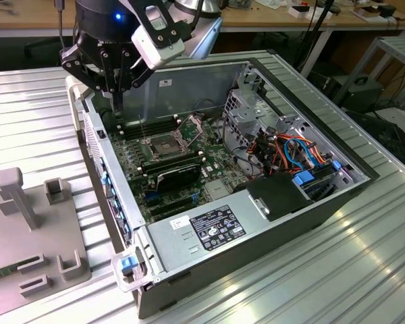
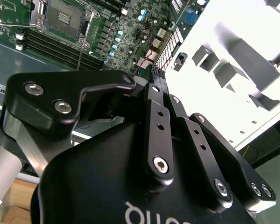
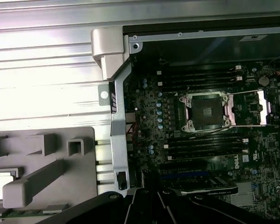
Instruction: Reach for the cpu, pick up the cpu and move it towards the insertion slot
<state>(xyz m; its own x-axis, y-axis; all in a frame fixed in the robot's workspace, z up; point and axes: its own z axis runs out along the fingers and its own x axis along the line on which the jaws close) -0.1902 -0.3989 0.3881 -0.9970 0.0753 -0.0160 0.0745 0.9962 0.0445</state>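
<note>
One gripper (image 1: 116,100), fingers (image 2: 157,116) drawn together with nothing seen between them, is held over the computer case (image 1: 189,88) wall; the cpu (image 3: 0,186) is seated in the grey fixture (image 3: 42,172) outside that wall, the insertion slot (image 3: 206,110) beyond it, inside.

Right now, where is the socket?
In the exterior view's left half of the open case, the socket sits on the motherboard between two banks of memory slots.

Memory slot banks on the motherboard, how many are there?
2. One memory slot bank sits between the insertion slot and the case wall; the other bank lies on the socket's opposite side.
</note>
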